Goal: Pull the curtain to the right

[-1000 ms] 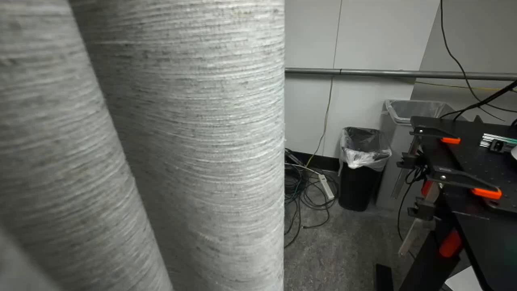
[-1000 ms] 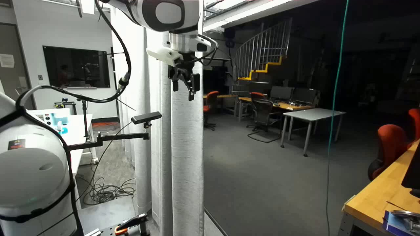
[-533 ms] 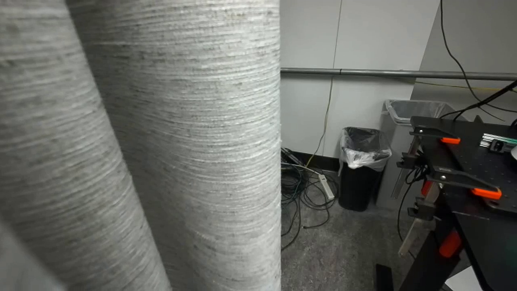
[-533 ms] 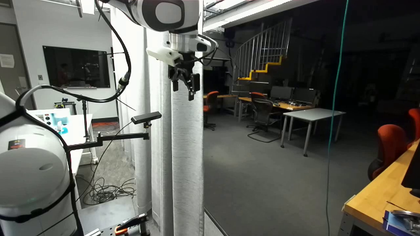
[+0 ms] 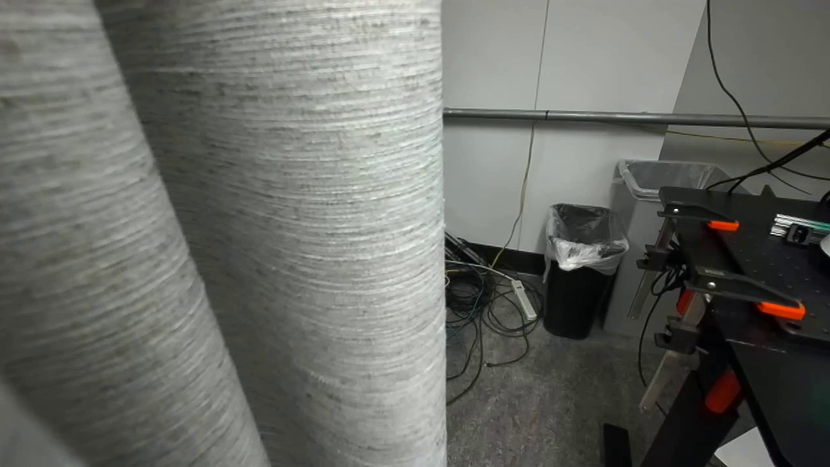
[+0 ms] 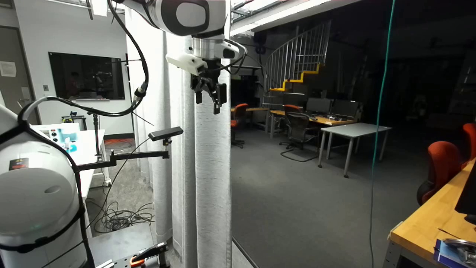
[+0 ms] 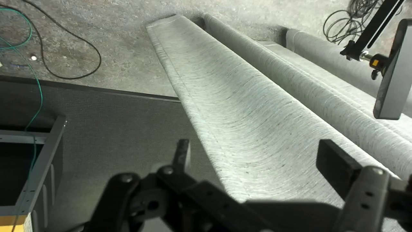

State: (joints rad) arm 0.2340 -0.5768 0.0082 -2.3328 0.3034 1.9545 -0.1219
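The curtain is a large light-grey woven drape with broad vertical folds. It fills the left half of an exterior view (image 5: 324, 214) and hangs beside the arm in an exterior view (image 6: 212, 178). In the wrist view the curtain (image 7: 251, 112) runs diagonally, its free hemmed edge passing between the two spread fingers. My black gripper (image 6: 209, 103) points down at the curtain's free edge, high on the drape. In the wrist view the gripper (image 7: 257, 154) is open, with fingers wide apart and not closed on the fabric. I cannot tell whether any finger touches the cloth.
A camera on a black arm (image 6: 165, 134) juts out beside the curtain, also in the wrist view (image 7: 392, 71). A green cable (image 6: 379, 111) hangs to the right. Bins (image 5: 577, 272), loose cables (image 5: 476, 298) and a black table with clamps (image 5: 765, 272) stand beyond.
The curtain sways slightly; its edge has drifted a little left in an exterior view, and its lower part slightly right in an exterior view. The arm and gripper have not visibly moved.
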